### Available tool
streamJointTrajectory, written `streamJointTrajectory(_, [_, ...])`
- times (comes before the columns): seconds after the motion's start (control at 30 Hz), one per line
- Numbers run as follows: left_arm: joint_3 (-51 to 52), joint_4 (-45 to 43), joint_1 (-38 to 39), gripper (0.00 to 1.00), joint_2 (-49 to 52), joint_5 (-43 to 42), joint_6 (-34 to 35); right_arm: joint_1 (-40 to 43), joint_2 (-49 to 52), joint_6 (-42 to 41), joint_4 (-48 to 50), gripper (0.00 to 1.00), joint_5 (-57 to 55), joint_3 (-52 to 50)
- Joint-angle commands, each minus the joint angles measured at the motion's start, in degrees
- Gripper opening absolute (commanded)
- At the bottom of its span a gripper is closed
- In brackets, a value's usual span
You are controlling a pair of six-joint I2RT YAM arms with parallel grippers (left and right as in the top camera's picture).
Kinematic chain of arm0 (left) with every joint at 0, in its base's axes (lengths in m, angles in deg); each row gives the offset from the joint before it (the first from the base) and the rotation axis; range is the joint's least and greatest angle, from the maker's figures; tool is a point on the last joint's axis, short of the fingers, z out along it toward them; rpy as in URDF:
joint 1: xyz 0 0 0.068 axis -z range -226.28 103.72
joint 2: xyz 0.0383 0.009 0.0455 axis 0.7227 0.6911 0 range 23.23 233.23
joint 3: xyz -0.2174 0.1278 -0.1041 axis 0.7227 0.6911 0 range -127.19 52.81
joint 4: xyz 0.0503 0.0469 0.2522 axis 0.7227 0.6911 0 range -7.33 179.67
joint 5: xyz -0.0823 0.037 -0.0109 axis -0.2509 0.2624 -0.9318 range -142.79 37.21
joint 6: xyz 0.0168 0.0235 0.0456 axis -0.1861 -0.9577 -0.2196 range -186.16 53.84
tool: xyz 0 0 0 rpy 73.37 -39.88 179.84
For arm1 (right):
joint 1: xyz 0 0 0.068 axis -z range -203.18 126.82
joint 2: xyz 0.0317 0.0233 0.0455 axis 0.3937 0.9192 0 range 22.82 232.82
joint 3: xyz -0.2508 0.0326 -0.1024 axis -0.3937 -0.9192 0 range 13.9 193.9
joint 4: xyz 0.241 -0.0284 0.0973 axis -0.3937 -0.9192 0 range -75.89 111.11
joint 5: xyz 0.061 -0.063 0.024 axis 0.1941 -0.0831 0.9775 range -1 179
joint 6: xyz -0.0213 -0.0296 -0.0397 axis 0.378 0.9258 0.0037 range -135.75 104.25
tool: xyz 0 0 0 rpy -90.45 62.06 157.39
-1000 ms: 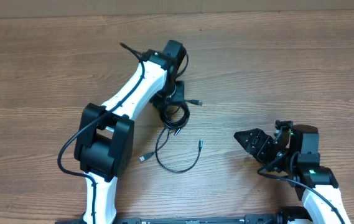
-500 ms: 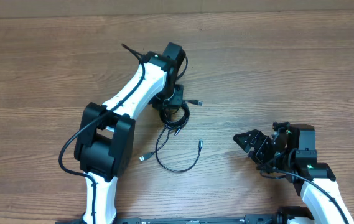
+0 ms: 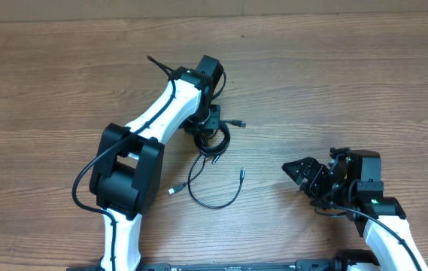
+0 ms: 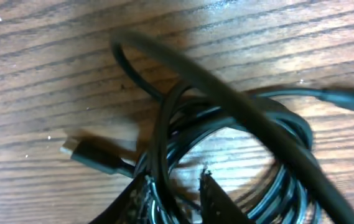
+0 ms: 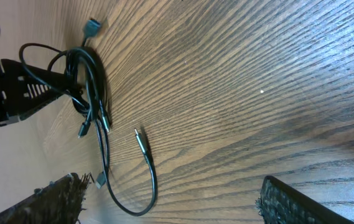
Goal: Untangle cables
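Observation:
The cables (image 3: 215,139) lie tangled at mid-table: a small coil with a plug (image 3: 236,123) pointing right, and a wider loop (image 3: 214,197) trailing toward me with plugs at both ends. My left gripper (image 3: 211,120) is down on the coil. In the left wrist view its fingers (image 4: 177,196) are nearly closed round strands of the coil (image 4: 276,155), and a plug (image 4: 93,155) lies to the left. My right gripper (image 3: 306,175) is open and empty, right of the cables. The right wrist view (image 5: 170,193) shows the tangle (image 5: 93,81) far off.
The wood table (image 3: 349,83) carries only the cables and arms. The left arm's own thicker black wire (image 3: 86,177) loops beside its elbow. The table's far edge (image 3: 274,13) runs along the top.
My right gripper has barely moved. My left gripper has stayed on the coil, which has not visibly shifted.

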Motion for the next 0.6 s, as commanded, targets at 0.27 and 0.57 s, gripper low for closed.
streamJointTrajectory(0.27, [3.8,-2.3,-0.2,0.04,1.0,0.2,4.0,-0.2,0.1,0.5,0.0,0.83,-0.5,0.7])
streamJointTrajectory(0.57, [-2.1,2.6,-0.3,0.04,-1.6,-4.3,9.2,-0.2,0.1,4.4,-0.2,0.66,4.7,3.4])
